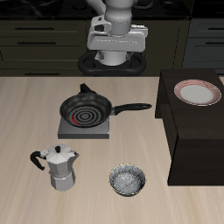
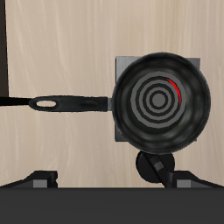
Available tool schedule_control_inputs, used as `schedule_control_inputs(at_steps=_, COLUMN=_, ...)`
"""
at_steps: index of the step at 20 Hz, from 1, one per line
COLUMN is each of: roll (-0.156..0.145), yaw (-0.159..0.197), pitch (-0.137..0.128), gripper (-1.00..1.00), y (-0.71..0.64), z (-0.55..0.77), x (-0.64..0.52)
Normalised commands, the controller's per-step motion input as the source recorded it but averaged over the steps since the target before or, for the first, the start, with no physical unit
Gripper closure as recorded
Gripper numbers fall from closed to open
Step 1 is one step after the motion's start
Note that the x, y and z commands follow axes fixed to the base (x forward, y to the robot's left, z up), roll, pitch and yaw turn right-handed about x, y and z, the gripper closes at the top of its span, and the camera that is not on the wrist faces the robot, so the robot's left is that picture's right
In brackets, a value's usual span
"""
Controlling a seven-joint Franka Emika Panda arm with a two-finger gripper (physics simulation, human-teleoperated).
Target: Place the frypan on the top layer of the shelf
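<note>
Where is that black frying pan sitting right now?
The frypan sits on the grey hotplate mid-table, its handle pointing toward the dark shelf, with the moka pot nearer the table's front edge.

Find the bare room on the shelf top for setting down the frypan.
The shelf top is bare nearer the table's front edge, in front of the plate. Farther back the plate crowds it. The frypan sits on the hotplate.

even soft light, sharp, faint shadows
</note>
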Motion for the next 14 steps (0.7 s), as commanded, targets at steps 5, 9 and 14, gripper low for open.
schedule_control_inputs(at_steps=5, roll=0.010, yaw=-0.104, pitch=-0.005, gripper=-1.00, y=0.05, z=0.04, x=0.04)
schedule_control_inputs(at_steps=9, roll=0.004, yaw=-0.122, pitch=-0.010, gripper=-1.00, y=0.08, z=0.06, x=0.07)
schedule_control_inputs(at_steps=14, roll=-0.014, yaw=-0.084, pitch=0.003, gripper=-1.00, y=0.08, z=-0.01, x=0.06)
